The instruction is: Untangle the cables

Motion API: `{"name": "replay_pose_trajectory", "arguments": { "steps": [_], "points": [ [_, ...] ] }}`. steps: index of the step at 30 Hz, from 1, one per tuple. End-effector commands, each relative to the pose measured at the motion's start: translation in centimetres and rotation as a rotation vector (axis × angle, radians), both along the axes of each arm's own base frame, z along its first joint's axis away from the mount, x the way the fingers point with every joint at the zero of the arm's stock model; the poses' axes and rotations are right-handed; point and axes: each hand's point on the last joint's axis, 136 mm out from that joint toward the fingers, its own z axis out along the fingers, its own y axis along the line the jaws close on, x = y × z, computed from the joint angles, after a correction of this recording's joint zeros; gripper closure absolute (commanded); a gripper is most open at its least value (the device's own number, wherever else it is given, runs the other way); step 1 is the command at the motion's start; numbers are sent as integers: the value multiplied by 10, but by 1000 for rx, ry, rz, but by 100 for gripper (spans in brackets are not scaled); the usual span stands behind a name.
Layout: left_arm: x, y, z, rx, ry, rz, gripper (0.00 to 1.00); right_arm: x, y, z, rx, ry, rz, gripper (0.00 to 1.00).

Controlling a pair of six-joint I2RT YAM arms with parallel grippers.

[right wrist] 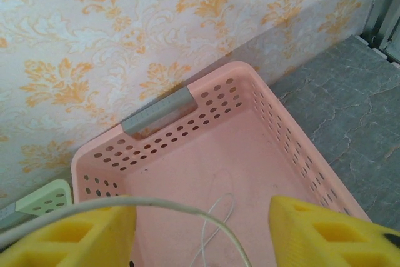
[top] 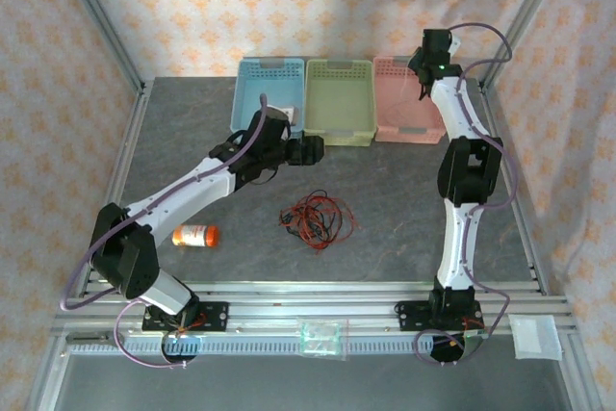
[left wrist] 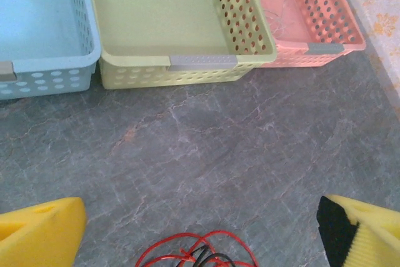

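Because the whitish cable (right wrist: 156, 201) lies across a finger of my released right gripper (right wrist: 200, 229), I judge pulling back could drag it from the pink basket (right wrist: 275, 123) beneath.

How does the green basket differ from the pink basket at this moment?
The green basket shows a bare floor; the pink basket holds a thin whitish cable. The green basket stands in the middle of the row of three; the pink basket stands at its right end. Both have perforated walls and a grey handle strip on the rim.
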Motion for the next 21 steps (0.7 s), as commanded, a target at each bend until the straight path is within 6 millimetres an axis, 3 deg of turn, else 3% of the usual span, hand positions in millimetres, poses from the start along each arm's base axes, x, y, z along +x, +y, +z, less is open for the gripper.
{"name": "replay_pose_trajectory", "arguments": {
  "steps": [1,5,7,8,11,13,15,19,21],
  "points": [
    [-7,-2,1,-36,-10,6,6,-17,-5,33,-32,-14,-29,47],
    [-13,-4,-12,-64,21,0,7,-25,-7,-14,-32,227,-5,48],
    [-14,-6,-16,-77,28,-3,8,-29,13,-40,55,301,98,50],
    [-14,-7,-17,-85,30,-6,8,-30,32,-47,122,298,188,49],
    [-13,-10,-20,-98,35,-10,9,-32,69,-35,285,171,341,43],
    [-11,-13,-18,-106,31,-12,11,-32,74,-18,317,101,358,38],
    [-10,-15,-17,-118,27,-11,14,-32,65,-9,254,107,318,35],
    [-7,-21,-17,-136,22,-21,19,-46,13,-2,-241,260,54,35],
    [-6,-25,-17,-135,22,-29,19,-57,-2,-8,-374,341,-11,34]
  ]
}}
